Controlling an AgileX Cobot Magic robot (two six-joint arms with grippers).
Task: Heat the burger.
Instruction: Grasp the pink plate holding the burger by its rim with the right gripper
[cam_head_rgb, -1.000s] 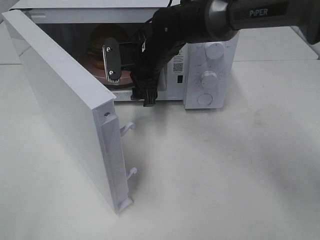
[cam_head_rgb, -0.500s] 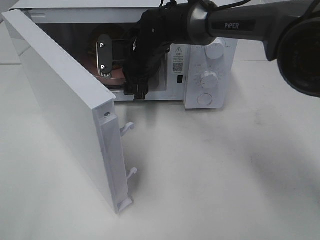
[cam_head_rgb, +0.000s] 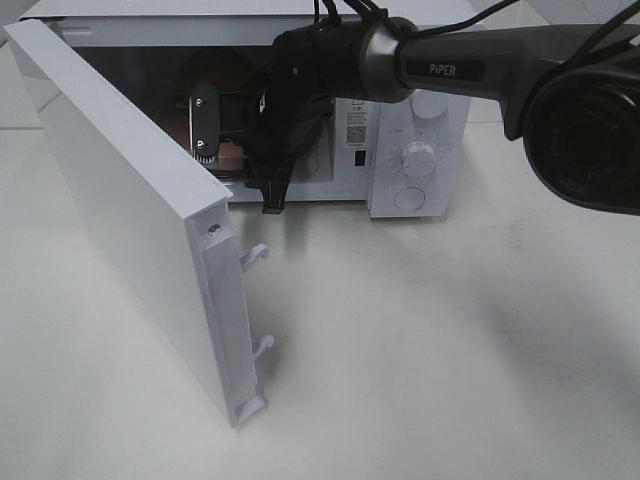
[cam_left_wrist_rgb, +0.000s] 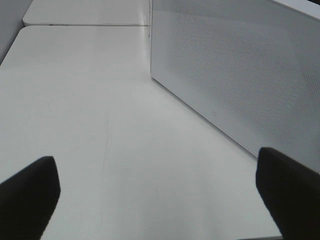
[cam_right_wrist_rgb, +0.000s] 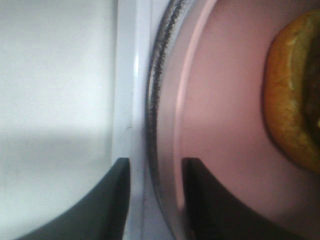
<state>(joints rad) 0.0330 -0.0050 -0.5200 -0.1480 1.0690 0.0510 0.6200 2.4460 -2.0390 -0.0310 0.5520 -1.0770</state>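
Observation:
The burger (cam_head_rgb: 214, 74) sits on a round pink plate (cam_head_rgb: 229, 156) inside the open white microwave (cam_head_rgb: 412, 190); only its golden bun top shows behind my arm. In the right wrist view the bun (cam_right_wrist_rgb: 292, 100) lies on the plate (cam_right_wrist_rgb: 225, 125). My right gripper (cam_head_rgb: 207, 125) reaches across into the cavity, and its two dark fingers are closed over the plate's rim (cam_right_wrist_rgb: 156, 200), just past the white front sill. My left gripper (cam_left_wrist_rgb: 160, 200) is open and empty over the table, outside the microwave door (cam_left_wrist_rgb: 240, 70). It does not show in the exterior high view.
The microwave door (cam_head_rgb: 120, 200) stands wide open toward the front left, with two latch hooks (cam_head_rgb: 255, 257) on its edge. The control panel with knobs (cam_head_rgb: 417, 155) is right of the cavity. White table (cam_head_rgb: 430, 340) lies in front.
My right gripper has moved slightly left at the front of the microwave cavity. The door and the left arm have not moved.

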